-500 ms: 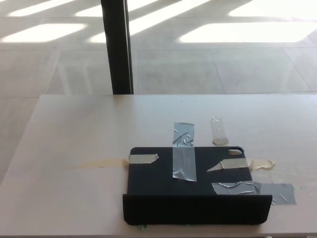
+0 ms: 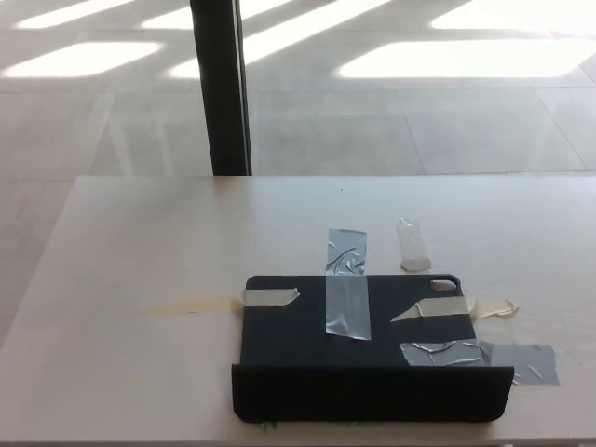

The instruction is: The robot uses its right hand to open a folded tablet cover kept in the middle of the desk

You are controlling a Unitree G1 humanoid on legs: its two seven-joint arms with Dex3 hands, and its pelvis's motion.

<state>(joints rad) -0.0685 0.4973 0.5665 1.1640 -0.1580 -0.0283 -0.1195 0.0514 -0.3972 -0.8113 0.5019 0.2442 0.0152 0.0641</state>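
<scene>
A black tablet cover [image 2: 363,345] lies on the light desk [image 2: 168,251], near its front edge and a little right of centre. Its back panel lies flat and is fixed to the desk with strips of grey tape [image 2: 346,296] and beige tape [image 2: 270,297]. A front flap [image 2: 372,393] stands up along the near edge. A camera cut-out [image 2: 443,283] shows at the far right corner. Neither of my hands shows in the head view.
A clear strip of tape [image 2: 412,245] is stuck on the desk just beyond the cover. More grey tape [image 2: 521,361] sits right of the cover. A dark pillar [image 2: 221,88] stands on the tiled floor behind the desk's far edge.
</scene>
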